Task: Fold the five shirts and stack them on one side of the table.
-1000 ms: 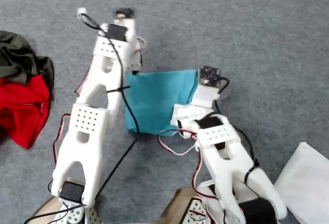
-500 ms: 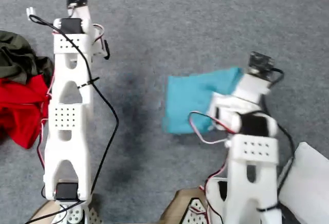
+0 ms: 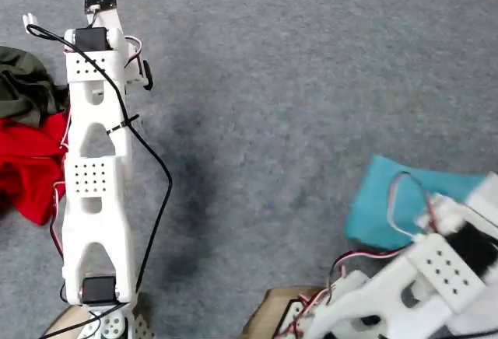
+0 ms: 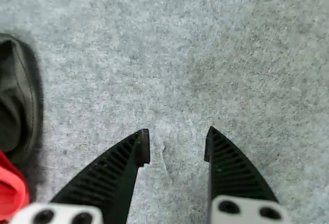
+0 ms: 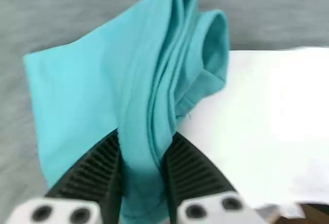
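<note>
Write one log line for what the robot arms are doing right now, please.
right gripper: shut on teal shirt, at white shirt edge | left gripper: open, empty, over grey table near dark shirt and red shirt

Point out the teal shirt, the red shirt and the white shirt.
teal shirt (image 5: pixel 77 95), right wrist view, on its flat folded panel.
red shirt (image 3: pixel 31 172), high view, on the middle of the crumpled heap.
white shirt (image 5: pixel 277 116), right wrist view, on its bare top surface.
</note>
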Controlling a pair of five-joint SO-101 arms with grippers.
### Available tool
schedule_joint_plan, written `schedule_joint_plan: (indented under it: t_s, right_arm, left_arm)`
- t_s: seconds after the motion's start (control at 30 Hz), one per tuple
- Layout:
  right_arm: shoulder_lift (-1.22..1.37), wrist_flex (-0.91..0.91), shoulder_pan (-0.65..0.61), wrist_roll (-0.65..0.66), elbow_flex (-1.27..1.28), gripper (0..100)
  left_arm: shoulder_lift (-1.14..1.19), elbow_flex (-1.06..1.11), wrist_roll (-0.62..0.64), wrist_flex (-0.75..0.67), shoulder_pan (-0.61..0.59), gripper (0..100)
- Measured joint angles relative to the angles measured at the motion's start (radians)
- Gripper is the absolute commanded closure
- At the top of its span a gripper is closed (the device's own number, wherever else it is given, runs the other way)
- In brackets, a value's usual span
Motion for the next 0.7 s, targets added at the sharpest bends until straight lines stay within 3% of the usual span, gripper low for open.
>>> schedule_joint_plan:
  t_s: [0.27, 0.43, 0.7]
  right_arm:
    - [0.175, -0.244, 0.321, 0.201, 0.000, 99.4]
    - [0.276, -0.351, 0.425, 0.267, 0.000, 99.4]
    - [0.318, -0.379, 0.505, 0.318, -0.044, 99.1]
  left_arm:
    - [0.000, 0.000, 0.000, 0.000, 0.000, 81]
    - [0.000, 0.000, 0.000, 0.000, 0.000, 81]
    - [0.000, 0.000, -0.008, 0.000, 0.000, 81]
